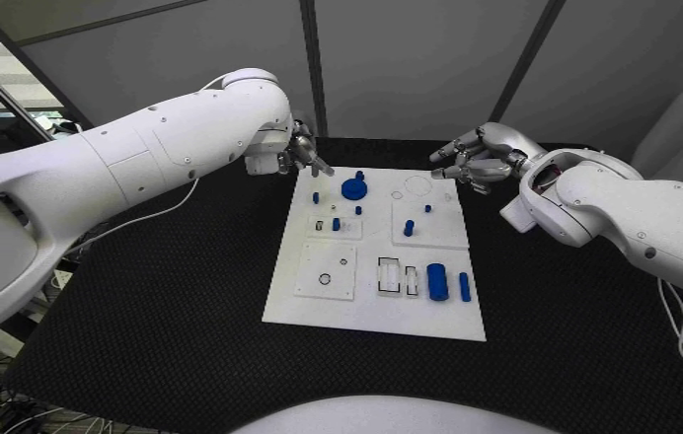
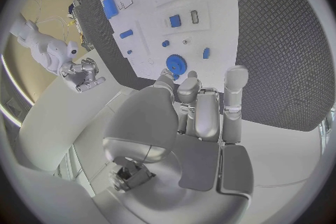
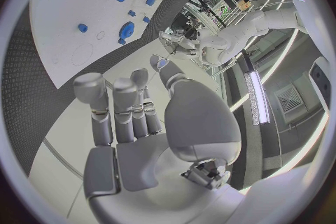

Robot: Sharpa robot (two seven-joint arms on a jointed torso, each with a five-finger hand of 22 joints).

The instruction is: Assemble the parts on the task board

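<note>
Just to the right of the empty, spread left hand (image 1: 302, 154) sits the blue gear (image 1: 354, 189), so I'd move over it, come straight down and pinch it squarely.

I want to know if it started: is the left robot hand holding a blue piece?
No. The left robot hand is empty, fingers apart, hovering beside the blue gear.
</note>
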